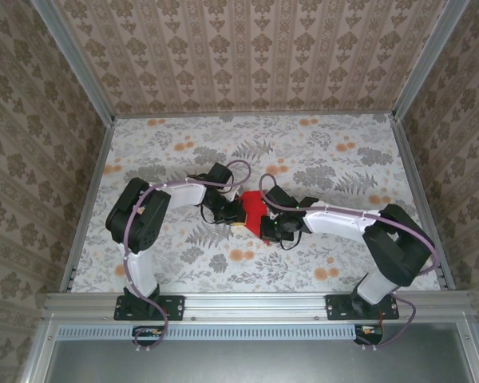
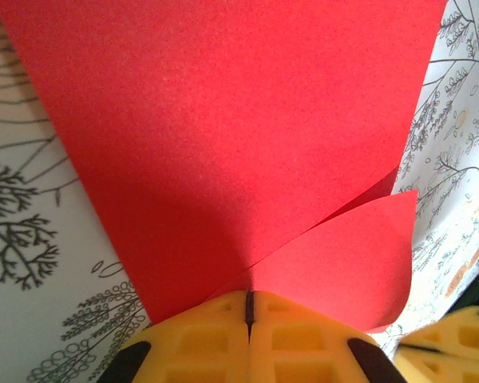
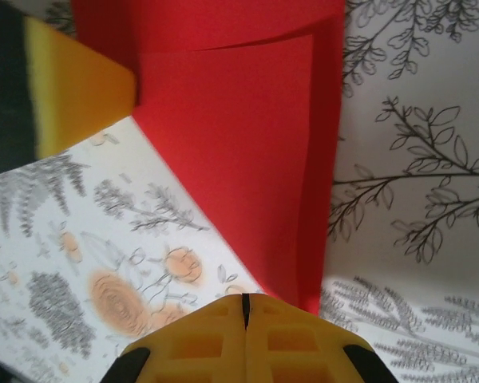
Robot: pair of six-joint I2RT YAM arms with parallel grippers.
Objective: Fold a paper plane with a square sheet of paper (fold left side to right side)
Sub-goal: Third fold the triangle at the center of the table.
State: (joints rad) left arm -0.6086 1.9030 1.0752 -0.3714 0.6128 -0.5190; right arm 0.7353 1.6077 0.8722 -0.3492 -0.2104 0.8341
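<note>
The square sheet of paper point(image 1: 252, 209) is bright red and lies mid-table between both arms, partly folded over itself. In the left wrist view the sheet point(image 2: 223, 120) spans the frame, and a curled flap point(image 2: 343, 271) lifts at the right. The flap's edge runs straight into the closed seam of my left gripper point(image 2: 248, 307), which is shut on the paper. My right gripper point(image 3: 244, 307) is shut, its tips at the near corner of the sheet point(image 3: 239, 144) with nothing between them. From above, the left gripper point(image 1: 233, 214) and right gripper point(image 1: 273, 229) flank the paper.
A floral-patterned cloth point(image 1: 327, 159) covers the table, which is walled in by patterned panels and a metal rail point(image 1: 255, 303) at the near edge. A yellow finger of the other gripper point(image 3: 80, 88) touches the sheet's far corner in the right wrist view.
</note>
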